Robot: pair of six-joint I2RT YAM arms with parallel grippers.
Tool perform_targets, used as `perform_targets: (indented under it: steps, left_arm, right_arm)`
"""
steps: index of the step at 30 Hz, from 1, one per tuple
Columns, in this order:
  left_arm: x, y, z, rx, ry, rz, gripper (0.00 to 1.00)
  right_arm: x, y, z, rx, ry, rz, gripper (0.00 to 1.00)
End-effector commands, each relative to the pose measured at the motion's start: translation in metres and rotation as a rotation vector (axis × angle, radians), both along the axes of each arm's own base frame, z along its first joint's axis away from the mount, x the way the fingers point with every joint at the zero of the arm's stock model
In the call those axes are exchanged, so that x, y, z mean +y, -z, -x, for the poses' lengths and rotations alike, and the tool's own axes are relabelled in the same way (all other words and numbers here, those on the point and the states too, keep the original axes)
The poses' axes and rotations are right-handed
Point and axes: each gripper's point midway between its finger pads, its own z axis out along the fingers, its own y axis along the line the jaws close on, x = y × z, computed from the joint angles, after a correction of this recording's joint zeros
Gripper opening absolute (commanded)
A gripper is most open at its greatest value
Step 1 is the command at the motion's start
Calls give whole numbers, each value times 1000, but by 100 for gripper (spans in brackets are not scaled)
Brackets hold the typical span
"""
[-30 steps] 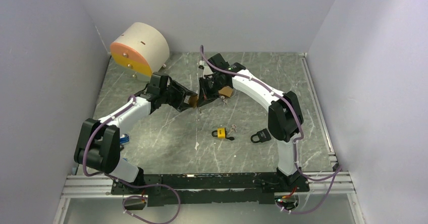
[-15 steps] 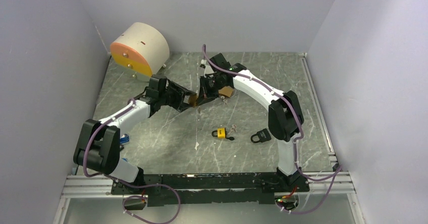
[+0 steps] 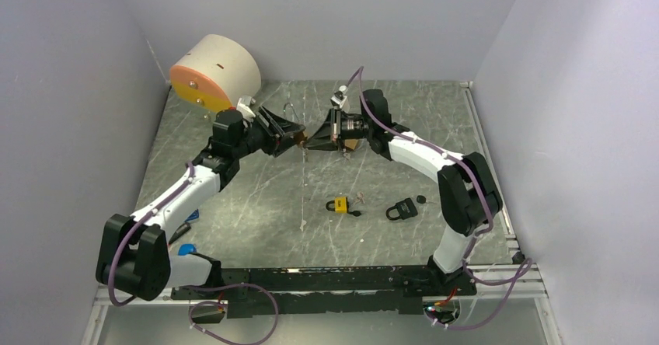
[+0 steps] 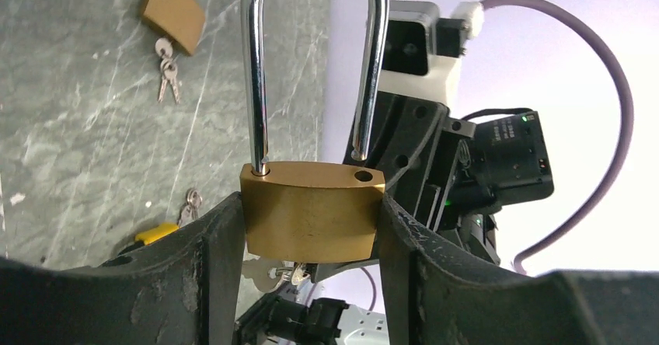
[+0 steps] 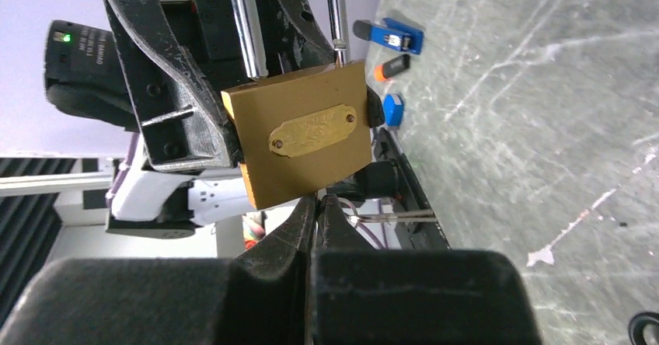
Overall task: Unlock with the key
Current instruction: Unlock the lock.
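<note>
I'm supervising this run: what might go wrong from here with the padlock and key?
1. The left jaws pinch the brass padlock with the long steel shackle only by its narrow sides, in mid-air; twisting may turn it loose.
2. The right jaws are shut on the small silver key under its body; it may slip or bend.

You will find nothing here that reads outright. The brass padlock (image 5: 299,139) carries an oval plate (image 5: 312,130) with raised lettering, too blurred to make out. The black housing on the left arm (image 5: 81,57) bears lines of white print beside a green light. The black housing on the right arm (image 4: 509,131) bears similar print, and both are too small to read. The yellow padlock (image 3: 339,204) shows only a dark, illegible mark.
</note>
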Motion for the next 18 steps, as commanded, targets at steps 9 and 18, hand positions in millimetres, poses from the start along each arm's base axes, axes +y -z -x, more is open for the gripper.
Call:
perform_targets:
  steps: [9,18]
  left_arm:
    - [-15,-56,18,-409,247,-121,9]
    - [-24,-91,40,-598,422,-112,11]
  right_arm:
    - [-43,-41,-18,-478,66,106,46]
    - [-69,-85,-24,-632,206,-2,60]
